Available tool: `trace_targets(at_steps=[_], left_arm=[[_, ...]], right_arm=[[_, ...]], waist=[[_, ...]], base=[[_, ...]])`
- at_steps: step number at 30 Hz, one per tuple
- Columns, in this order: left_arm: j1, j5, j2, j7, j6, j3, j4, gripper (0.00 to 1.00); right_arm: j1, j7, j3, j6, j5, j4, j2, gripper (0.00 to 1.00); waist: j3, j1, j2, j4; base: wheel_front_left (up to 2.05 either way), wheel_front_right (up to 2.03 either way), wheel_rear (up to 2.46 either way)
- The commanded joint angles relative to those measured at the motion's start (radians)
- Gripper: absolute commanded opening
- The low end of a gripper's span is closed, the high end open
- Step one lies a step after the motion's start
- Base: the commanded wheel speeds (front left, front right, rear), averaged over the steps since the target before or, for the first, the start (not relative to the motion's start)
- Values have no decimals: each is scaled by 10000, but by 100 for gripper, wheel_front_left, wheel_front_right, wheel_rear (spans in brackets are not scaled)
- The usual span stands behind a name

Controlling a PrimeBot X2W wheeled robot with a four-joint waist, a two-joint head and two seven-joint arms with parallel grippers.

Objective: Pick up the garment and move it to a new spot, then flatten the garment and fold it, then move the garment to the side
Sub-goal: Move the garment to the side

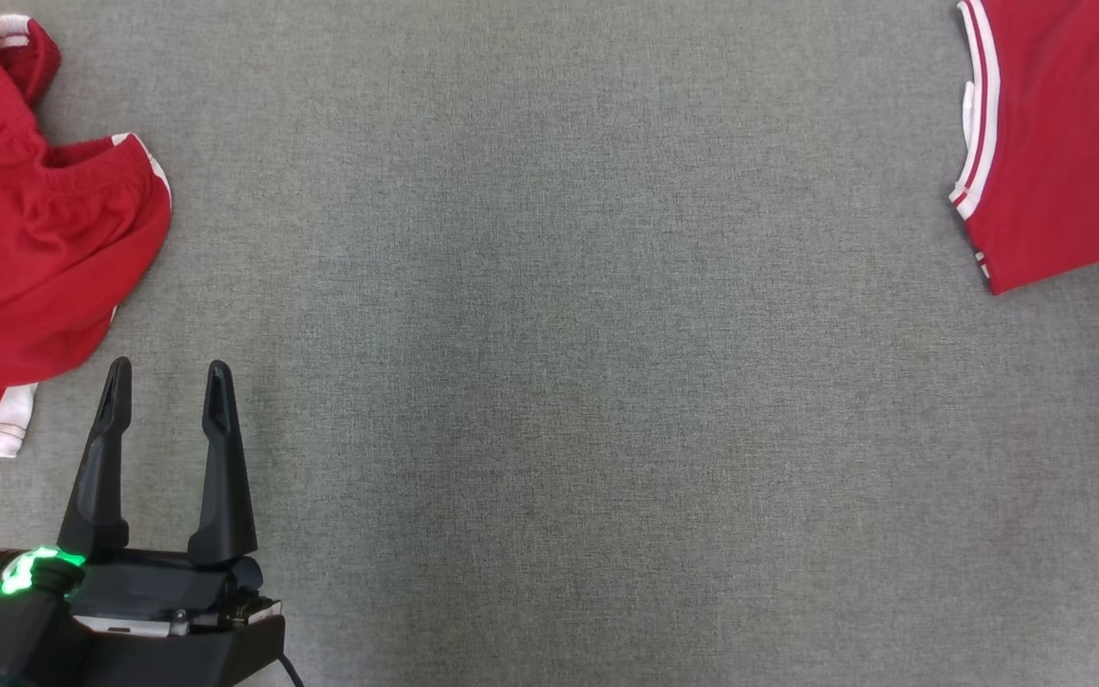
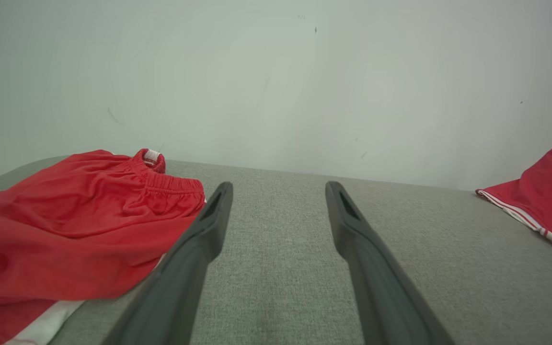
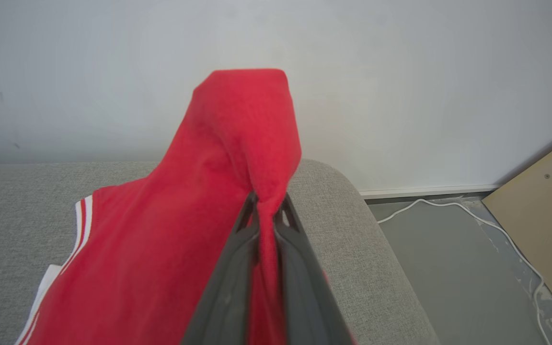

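The right pincer (image 3: 269, 203) is seen clamped on a fold of the red striped garment (image 3: 161, 258). Its two dark fingers are pressed together with the cloth pinched between them, and a peak of fabric is raised above the fingertips and bent over towards their right. The rest of that garment is spread below and to the left of these fingers on the grey fabric surface (image 3: 17, 206), its white-and-red trim (image 3: 83, 213) being shown at the far left of the cloth. To the right of this pincer, beyond the rounded edge of the surface, a white cable (image 3: 436, 201) is laid across the floor (image 3: 448, 278) beside a tan board (image 3: 539, 215). The left pincer (image 1: 168, 367) is held apart, with nothing gripped and bare grey surface seen between its fingers. Just to the left of its left finger, red shorts (image 1: 25, 248) with a gathered waistband are crumpled; whether they are touched by it cannot be told. From the left wrist, the red striped garment is found well off to the right of the parted fingers.
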Motion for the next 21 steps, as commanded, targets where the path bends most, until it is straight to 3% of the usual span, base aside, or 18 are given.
trace_targets(at_steps=[1,2,3,4,5,11,21], left_arm=[[150,99,65,-36,13,-30,-40,100],[150,99,65,-36,13,-30,-40,100],[132,100,73,-36,1,-41,-31,100],[115,100,75,-36,-8,-57,-21,100],[105,104,84,-36,-8,-56,-16,100],[175,92,82,-36,69,17,-47,100],[416,-294,-29,-36,119,57,581,100]], right_arm=[[-186,-152,124,4,-162,131,46,0],[-186,-152,124,4,-162,131,46,0],[-267,-252,174,4,-264,203,17,21],[-339,-366,221,4,-372,258,-3,73],[-421,-445,263,4,-470,374,-4,100],[-834,-1095,445,4,-1035,875,161,100],[-170,-1857,-218,4,-167,67,1167,100]], waist=[[38,1,-1,-7],[38,1,-1,-7],[53,1,-1,3],[66,1,-1,15],[76,1,-1,25],[93,1,-1,-14],[-824,1,-1,-237]], base=[[0,0,0],[0,0,0],[0,0,0],[0,0,0],[0,0,0],[0,0,0],[0,0,0]])
